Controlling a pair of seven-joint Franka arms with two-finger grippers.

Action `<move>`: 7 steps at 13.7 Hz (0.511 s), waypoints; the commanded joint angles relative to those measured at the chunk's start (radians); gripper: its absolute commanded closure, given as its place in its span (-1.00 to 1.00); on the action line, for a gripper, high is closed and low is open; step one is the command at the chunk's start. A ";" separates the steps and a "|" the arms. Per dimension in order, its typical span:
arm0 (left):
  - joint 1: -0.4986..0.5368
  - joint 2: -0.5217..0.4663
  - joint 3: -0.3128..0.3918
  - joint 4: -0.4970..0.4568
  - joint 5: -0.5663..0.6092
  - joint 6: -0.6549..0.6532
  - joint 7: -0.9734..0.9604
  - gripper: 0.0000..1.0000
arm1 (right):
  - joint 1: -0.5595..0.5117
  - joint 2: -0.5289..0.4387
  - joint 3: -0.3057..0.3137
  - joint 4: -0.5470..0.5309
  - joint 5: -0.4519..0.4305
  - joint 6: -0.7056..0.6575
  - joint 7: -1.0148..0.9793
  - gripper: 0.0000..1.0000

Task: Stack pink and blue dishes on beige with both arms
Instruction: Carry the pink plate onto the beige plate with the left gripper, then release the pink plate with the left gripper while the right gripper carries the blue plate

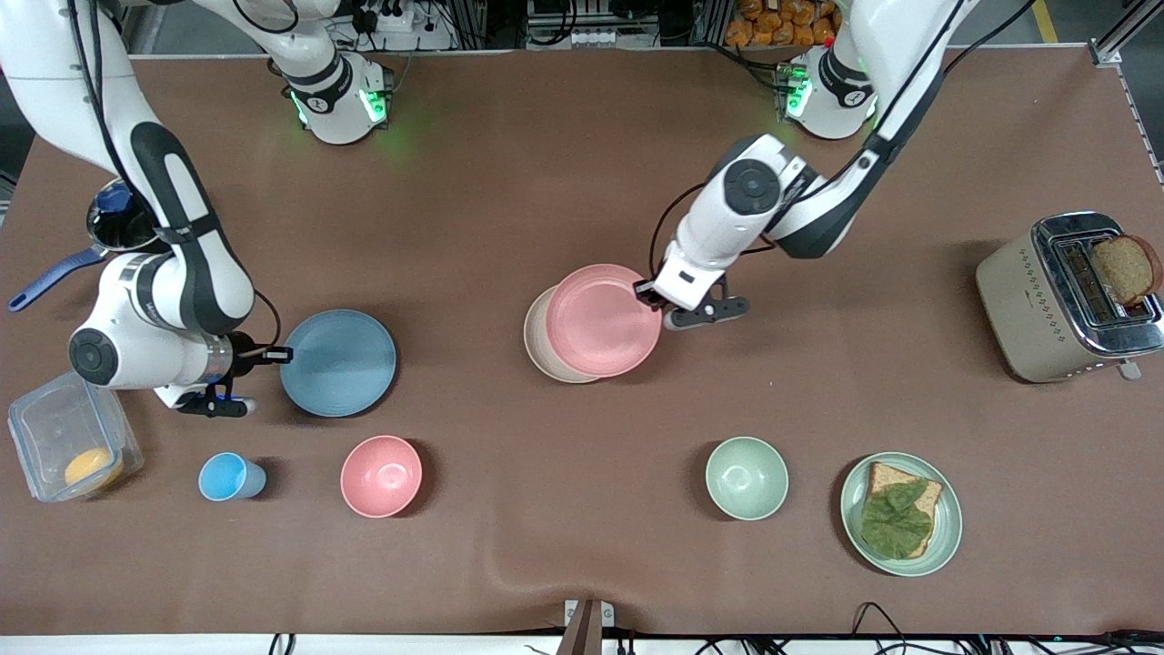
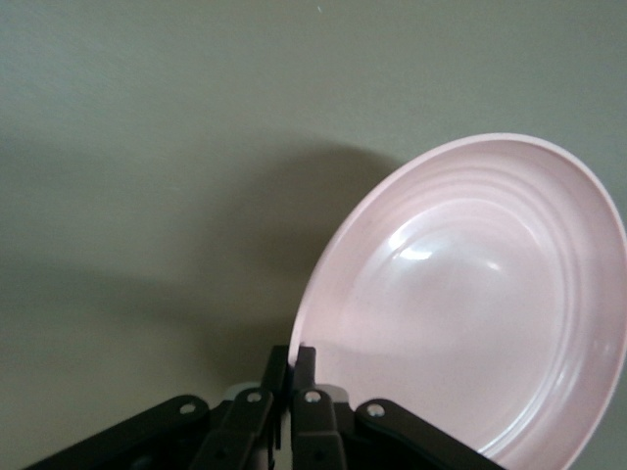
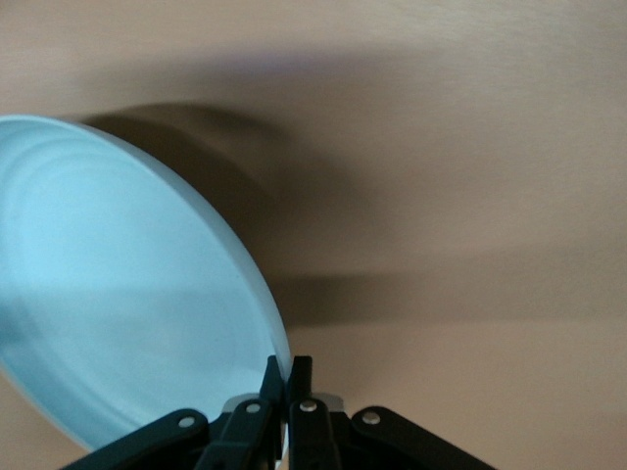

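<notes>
The pink plate (image 1: 600, 320) hangs tilted over the beige plate (image 1: 540, 344), covering most of it. My left gripper (image 1: 651, 295) is shut on the pink plate's rim (image 2: 306, 338) at the edge toward the left arm's end. The blue plate (image 1: 338, 362) is held just above the table toward the right arm's end, and my right gripper (image 1: 273, 355) is shut on its rim (image 3: 287, 360). In the wrist views each plate, the pink plate (image 2: 470, 294) and the blue plate (image 3: 118, 284), stands tilted above the brown table.
A pink bowl (image 1: 381, 476), a small blue cup (image 1: 230, 477) and a clear box (image 1: 68, 446) stand nearer the front camera than the blue plate. A green bowl (image 1: 747, 478), a green plate with bread (image 1: 900, 512) and a toaster (image 1: 1064, 296) stand toward the left arm's end.
</notes>
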 commanded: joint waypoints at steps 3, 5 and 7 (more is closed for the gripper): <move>-0.060 0.133 0.022 0.115 0.154 -0.015 -0.155 1.00 | 0.039 -0.056 0.056 0.006 0.155 -0.070 0.063 1.00; -0.072 0.144 0.022 0.115 0.154 -0.015 -0.158 1.00 | 0.071 -0.053 0.062 0.015 0.229 -0.093 0.065 1.00; -0.073 0.143 0.022 0.109 0.154 -0.015 -0.161 1.00 | 0.082 -0.054 0.062 0.024 0.301 -0.145 0.069 1.00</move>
